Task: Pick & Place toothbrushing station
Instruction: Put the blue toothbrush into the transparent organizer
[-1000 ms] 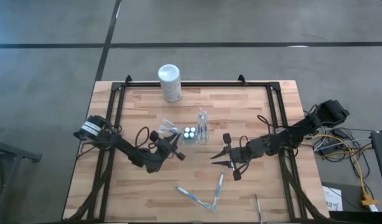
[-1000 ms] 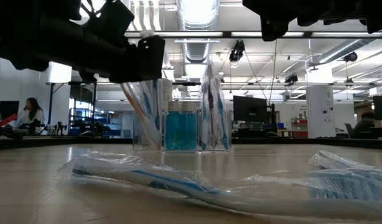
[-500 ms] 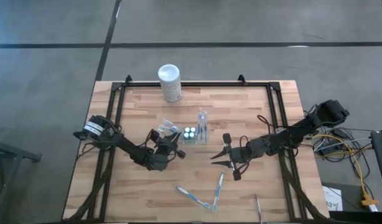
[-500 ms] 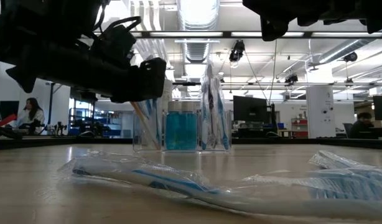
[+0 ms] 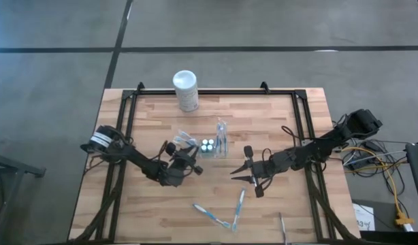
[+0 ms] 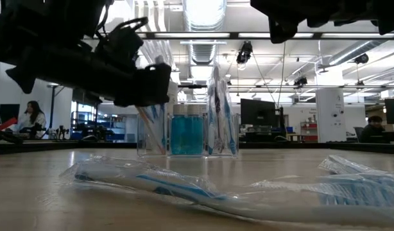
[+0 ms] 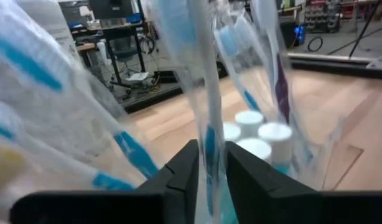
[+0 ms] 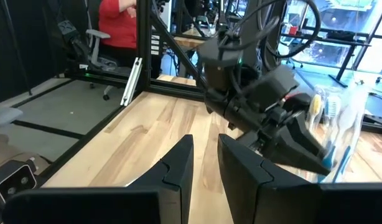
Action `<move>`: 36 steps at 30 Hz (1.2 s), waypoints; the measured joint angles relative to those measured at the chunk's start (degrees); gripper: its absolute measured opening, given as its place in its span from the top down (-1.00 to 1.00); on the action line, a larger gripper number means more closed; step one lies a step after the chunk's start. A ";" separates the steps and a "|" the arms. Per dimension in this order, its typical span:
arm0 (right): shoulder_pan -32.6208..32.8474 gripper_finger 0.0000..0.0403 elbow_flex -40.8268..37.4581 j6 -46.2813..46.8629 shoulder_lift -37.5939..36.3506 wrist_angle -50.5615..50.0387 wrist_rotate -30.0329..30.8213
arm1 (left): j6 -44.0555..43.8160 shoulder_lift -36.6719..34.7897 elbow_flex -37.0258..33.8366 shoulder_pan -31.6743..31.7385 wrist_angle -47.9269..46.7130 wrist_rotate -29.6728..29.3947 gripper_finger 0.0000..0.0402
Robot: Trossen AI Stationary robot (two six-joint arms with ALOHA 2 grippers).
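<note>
High view: straight down from above, far off, taking in the whole surface (image 5: 277, 116) and both arms.
Low view: level with the tabletop, facing the room; wrapped toothbrushes (image 6: 152, 183) close in front.
Left wrist view: pressed close to the clear holder (image 7: 265, 134).
Right wrist view: faces across toward the left arm.
Shared: the clear holder appears in every view.

One white canister (image 5: 185, 89), one clear holder (image 5: 210, 145) — three loose wrapped toothbrushes (image 5: 239, 206).
</note>
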 joint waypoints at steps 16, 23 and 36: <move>-0.04 0.66 -0.19 0.42 0.04 -0.01 -0.02 | 18.91 -11.73 1.62 -6.43 0.65 -1.82 0.44; 0.00 0.66 -0.36 0.57 0.04 -0.01 -0.02 | 30.55 -23.33 1.54 -14.19 0.88 -5.99 0.44; -0.02 0.66 -0.38 0.44 0.04 0.56 0.15 | 29.09 -30.71 0.13 -16.37 -8.78 -3.07 0.88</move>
